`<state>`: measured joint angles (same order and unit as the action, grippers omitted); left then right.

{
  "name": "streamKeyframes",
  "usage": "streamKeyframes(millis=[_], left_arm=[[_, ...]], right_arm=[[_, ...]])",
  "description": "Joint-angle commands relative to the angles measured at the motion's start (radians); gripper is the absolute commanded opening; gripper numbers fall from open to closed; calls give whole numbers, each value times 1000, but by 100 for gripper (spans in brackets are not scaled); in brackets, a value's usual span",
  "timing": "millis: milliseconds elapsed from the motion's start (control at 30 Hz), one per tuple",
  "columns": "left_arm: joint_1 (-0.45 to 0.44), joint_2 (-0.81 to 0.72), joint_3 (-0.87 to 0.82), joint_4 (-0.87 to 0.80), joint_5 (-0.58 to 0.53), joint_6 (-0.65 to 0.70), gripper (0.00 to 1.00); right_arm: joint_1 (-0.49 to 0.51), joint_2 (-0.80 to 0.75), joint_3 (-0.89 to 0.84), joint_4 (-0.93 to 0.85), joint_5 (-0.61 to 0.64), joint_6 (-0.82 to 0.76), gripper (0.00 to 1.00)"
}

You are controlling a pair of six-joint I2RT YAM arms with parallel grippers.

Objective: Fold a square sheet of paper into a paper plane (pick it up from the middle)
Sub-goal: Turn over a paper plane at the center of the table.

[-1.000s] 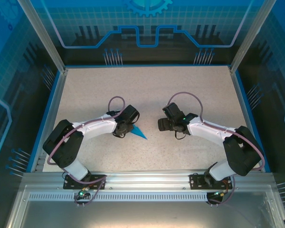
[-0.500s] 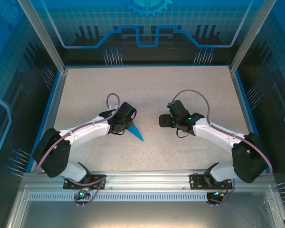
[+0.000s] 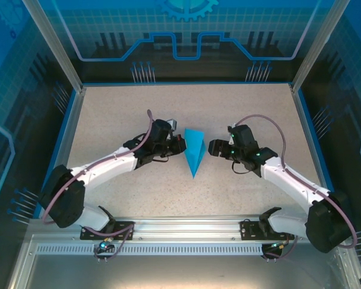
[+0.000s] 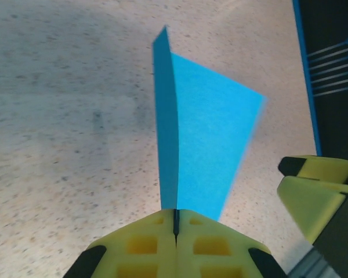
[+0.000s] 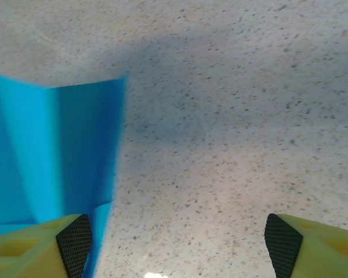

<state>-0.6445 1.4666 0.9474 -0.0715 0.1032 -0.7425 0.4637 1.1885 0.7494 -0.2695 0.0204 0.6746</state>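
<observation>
Table (image 3: 240,108); plane (image 4: 203,145) edge inside left claw (image 4: 176,219)

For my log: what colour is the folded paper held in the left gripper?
Plain bright blue paper plane, clearest in the left wrist view.

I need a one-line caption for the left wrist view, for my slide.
Left gripper shut on the bright blue folded paper plane, over the speckled table.
</observation>
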Motion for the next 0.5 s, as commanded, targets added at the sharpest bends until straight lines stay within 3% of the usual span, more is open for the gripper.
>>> streamKeyframes(millis=[0,200,467], left_arm=[[9,75,-4,120,112,13,0],[31,174,-81,260,134,-34,0],[39,187,-177,286,80,-38,0]], right_arm=[[-20,-12,-24,28,-83,5,82],[14,-1,-38,44,-147,-42,78],[159,134,42,-55,-43,-58,68]])
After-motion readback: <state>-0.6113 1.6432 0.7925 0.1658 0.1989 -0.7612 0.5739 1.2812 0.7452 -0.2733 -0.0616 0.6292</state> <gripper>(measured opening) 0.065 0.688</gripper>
